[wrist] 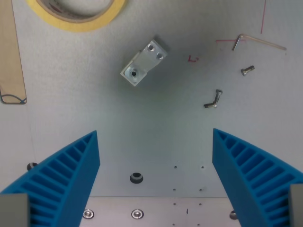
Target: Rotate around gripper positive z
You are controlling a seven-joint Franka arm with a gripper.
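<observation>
The gripper point(155, 142) looks down on a grey metal table point(156, 137). Its two blue ribbed fingers point(71, 170) come up from the lower corners of the wrist view, one at the wrist view's left and one at the wrist view's right. They stand wide apart, released, and nothing is between them; only bare table surface shows in the gap.

Above the gap, in the upper middle of the view, an aluminium bracket point(144, 61) lies on the table. It is tilted, with its long side running from lower left to upper right. Two small holes show on its upper face and one dark hole on its lower end. It is well apart from both fingers.

At the top edge, partly cut by the frame, there is a roll of yellow tape point(80, 19). Along the wrist view's left edge lies a flat wooden strip point(10, 52), also partly out of view.

On the wrist view's right, an Allen key point(258, 41) lies near thin red marks drawn on the table. Below it is one small bolt point(247, 70), and lower still two small screws point(214, 100) lie touching each other.

Near the bottom, a dark round hole point(136, 178) sits in the table, with small drilled holes to its right and shiny bolt heads point(137, 213) at the lower edge.
</observation>
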